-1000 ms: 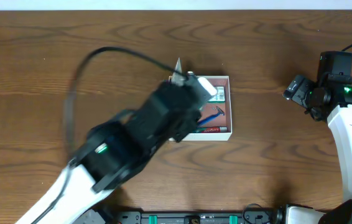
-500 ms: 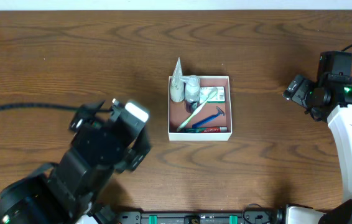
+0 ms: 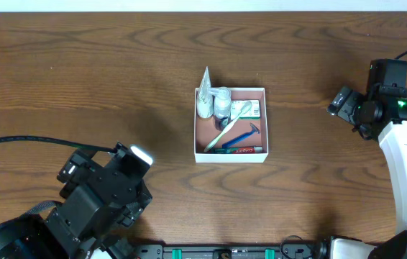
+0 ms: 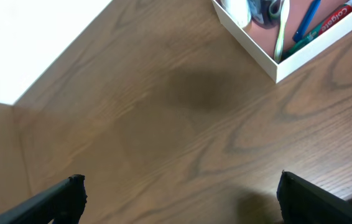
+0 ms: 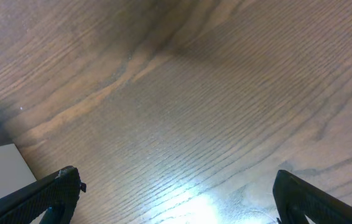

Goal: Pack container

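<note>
The container is a square white-walled box with a reddish-brown floor, at the table's middle. In it lie a white tube, a small bottle, a green-and-white carton, a toothbrush, a blue razor and a red toothpaste. My left gripper is open and empty over bare table, with the container's corner at the upper right of its view. Its arm is at the front left. My right gripper is open and empty, far right of the container.
A black cable runs from the left edge to the left arm. A white wall borders the table's far edge. A pale flat patch shows at the right wrist view's lower left.
My left arm has pulled back from over the container to the table's front left, uncovering the container's contents. The right arm has not moved.
</note>
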`<state>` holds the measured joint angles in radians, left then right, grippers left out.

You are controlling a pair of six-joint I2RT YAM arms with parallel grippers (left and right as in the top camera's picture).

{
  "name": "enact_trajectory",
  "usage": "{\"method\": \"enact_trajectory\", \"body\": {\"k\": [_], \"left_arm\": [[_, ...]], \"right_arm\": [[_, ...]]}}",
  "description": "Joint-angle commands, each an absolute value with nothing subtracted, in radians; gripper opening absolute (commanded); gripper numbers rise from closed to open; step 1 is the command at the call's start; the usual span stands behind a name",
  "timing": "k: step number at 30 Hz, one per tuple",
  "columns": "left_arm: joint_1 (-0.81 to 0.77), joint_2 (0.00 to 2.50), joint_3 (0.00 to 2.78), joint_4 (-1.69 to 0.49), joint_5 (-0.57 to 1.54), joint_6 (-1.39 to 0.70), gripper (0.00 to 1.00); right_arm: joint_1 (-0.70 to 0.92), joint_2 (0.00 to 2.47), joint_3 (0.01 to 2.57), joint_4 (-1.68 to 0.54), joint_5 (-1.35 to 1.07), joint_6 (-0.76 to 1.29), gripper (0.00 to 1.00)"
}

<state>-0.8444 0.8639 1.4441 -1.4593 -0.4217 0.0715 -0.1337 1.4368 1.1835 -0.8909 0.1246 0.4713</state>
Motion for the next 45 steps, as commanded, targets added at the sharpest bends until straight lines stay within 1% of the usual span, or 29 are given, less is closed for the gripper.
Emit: {"method": "enact_trajectory", "body": {"k": [1, 5, 10, 21, 26, 30, 33, 37, 41, 45], "left_arm": [[-0.841, 0.866, 1.444, -1.464, -0.400, -0.048, 0.98], [-0.841, 0.863, 1.411, -1.441, -0.400, -0.206, 0.98], [-0.827, 0.799, 1.267, -1.249, -0.401, -0.215, 0.98], [-0.636, 0.458, 0.724, -0.567, -0.400, -0.215, 0.98], [-0.576, 0.323, 0.489, -0.193, -0.398, -0.215, 0.98], [-0.523, 0.235, 0.311, 0.119, -0.316, -0.162, 0.98], [-0.470, 0.194, 0.212, 0.295, -0.231, -0.131, 0.98], [-0.387, 0.167, 0.141, 0.396, -0.125, -0.123, 0.98], [-0.311, 0.150, 0.108, 0.403, -0.031, -0.090, 0.98], [-0.281, 0.120, 0.081, 0.402, 0.001, -0.021, 0.98]], "right_arm": [[-0.139, 1.420, 1.196, -0.890, 0.131, 0.478, 0.99], [-0.139, 1.420, 1.196, -0.890, 0.131, 0.478, 0.99], [-0.139, 1.420, 1.196, -0.890, 0.131, 0.478, 0.99], [-0.139, 1.420, 1.196, -0.890, 0.131, 0.478, 0.99], [-0.139, 1.420, 1.196, -0.890, 0.131, 0.478, 0.99], [-0.139, 1.420, 1.196, -0.890, 0.131, 0.478, 0.99], [-0.139, 1.420, 1.196, -0.890, 0.131, 0.478, 0.99], [-0.139, 1.420, 1.196, -0.890, 0.131, 0.478, 0.99], [-0.139, 1.420, 1.196, -0.890, 0.131, 0.478, 0.99], [-0.139, 1.420, 1.196, -0.890, 0.131, 0.478, 0.99]]}}
